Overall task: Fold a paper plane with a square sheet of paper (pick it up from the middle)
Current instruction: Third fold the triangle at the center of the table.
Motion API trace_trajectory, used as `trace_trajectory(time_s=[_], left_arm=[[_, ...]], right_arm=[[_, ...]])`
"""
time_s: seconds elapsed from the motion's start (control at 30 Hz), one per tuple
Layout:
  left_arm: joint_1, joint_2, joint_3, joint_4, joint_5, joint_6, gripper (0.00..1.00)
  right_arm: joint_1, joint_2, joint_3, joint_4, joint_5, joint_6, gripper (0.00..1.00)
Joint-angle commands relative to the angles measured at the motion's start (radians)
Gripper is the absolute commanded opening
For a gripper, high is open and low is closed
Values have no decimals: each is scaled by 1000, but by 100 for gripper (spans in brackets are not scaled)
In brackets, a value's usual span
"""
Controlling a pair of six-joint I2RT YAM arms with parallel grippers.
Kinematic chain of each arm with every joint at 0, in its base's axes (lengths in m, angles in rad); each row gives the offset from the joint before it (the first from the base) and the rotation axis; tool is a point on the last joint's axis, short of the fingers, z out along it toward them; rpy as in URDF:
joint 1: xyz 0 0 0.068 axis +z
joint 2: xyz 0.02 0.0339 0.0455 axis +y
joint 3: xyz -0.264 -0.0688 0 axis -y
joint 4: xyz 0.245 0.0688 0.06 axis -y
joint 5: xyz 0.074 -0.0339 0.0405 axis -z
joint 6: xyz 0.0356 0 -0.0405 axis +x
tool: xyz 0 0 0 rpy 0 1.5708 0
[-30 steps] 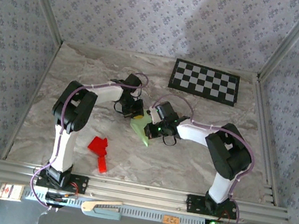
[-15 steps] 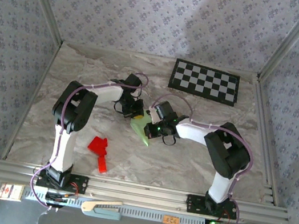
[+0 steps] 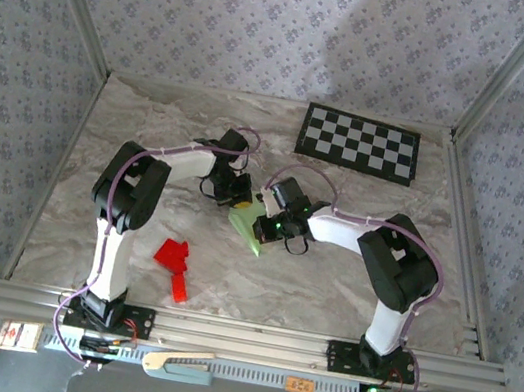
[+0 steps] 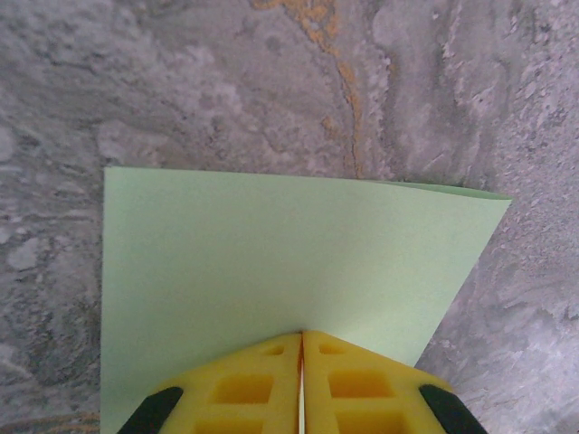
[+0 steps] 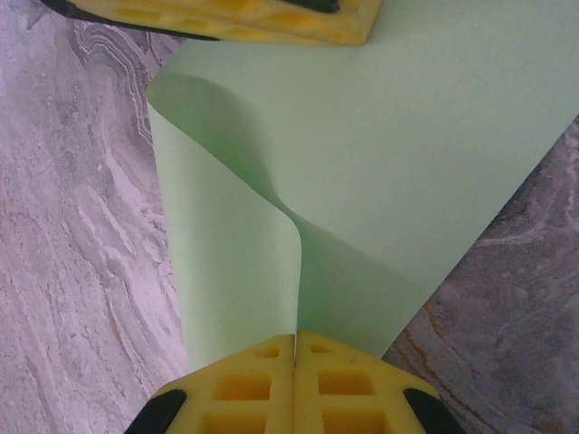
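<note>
Pressing on the face and pinching the folded-over edge of the green paper (image 3: 250,227) at centre frame, left gripper (image 4: 301,342) and right gripper (image 5: 296,344) hold it curved, apparently to form a crease.

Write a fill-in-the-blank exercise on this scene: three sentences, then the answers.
1. The left gripper and the right gripper are both shut on the pale ____ square sheet of paper.
2. The checkerboard lies in the far ____ corner of the table.
3. The small paper shape lying loose on the table is ____.

Answers: green; right; red.
</note>
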Motion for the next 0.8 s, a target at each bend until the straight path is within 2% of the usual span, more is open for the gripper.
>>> trace_trajectory(time_s=[0.0, 0.5, 0.77], left_arm=[[-12, 36, 10, -46, -10, 16, 9], [-12, 21, 19, -49, -10, 12, 9], [32, -119, -21, -21, -68, -47, 15]], right_arm=[[5, 20, 25, -32, 19, 14, 0], [7, 43, 33, -48, 27, 12, 0], [6, 46, 28, -58, 36, 17, 0]])
